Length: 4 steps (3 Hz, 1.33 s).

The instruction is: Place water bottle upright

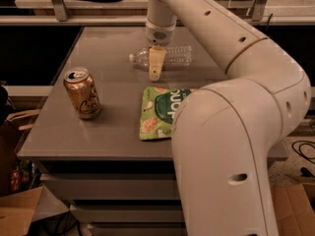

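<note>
The water bottle (176, 56), clear ribbed plastic with its cap end pointing left, lies on its side at the far middle of the grey table (113, 127). My gripper (155, 75) hangs from the arm straight down in front of the bottle's middle, overlapping it in view, with its tip close to the table surface. Whether it touches the bottle cannot be told.
A gold drink can (82, 93) stands upright at the table's left. A green snack bag (158, 111) lies flat in the middle, partly hidden by my arm's large near link (226, 151). Cardboard boxes sit on the floor at the lower left and right.
</note>
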{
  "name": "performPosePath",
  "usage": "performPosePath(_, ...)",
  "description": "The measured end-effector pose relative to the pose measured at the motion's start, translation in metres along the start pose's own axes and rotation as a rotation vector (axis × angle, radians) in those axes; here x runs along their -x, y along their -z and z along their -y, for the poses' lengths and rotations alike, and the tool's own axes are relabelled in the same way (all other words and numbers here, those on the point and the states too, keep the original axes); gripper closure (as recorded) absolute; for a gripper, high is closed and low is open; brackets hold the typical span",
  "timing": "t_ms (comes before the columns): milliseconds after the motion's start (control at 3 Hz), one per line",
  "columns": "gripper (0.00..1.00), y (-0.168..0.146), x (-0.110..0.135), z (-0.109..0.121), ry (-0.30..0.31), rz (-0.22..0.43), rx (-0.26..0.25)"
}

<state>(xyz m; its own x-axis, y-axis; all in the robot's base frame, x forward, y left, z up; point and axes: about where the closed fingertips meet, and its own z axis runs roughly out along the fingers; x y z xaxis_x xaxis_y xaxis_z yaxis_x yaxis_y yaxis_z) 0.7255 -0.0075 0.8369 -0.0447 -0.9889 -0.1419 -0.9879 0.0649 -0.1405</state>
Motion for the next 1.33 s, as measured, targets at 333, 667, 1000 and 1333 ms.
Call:
performPosePath(333, 0.43, 0.002, 0.005, -0.002, -0.004, 0.033, 0.003)
performPosePath(667, 0.65, 0.021, 0.013, -0.005, 0.007, 0.078, -0.019)
performPosePath(1000, 0.87, 0.052, 0.022, -0.010, 0.027, 0.153, -0.053)
performPosePath(1333, 1.00, 0.087, 0.032, -0.016, 0.049, 0.302, -0.076)
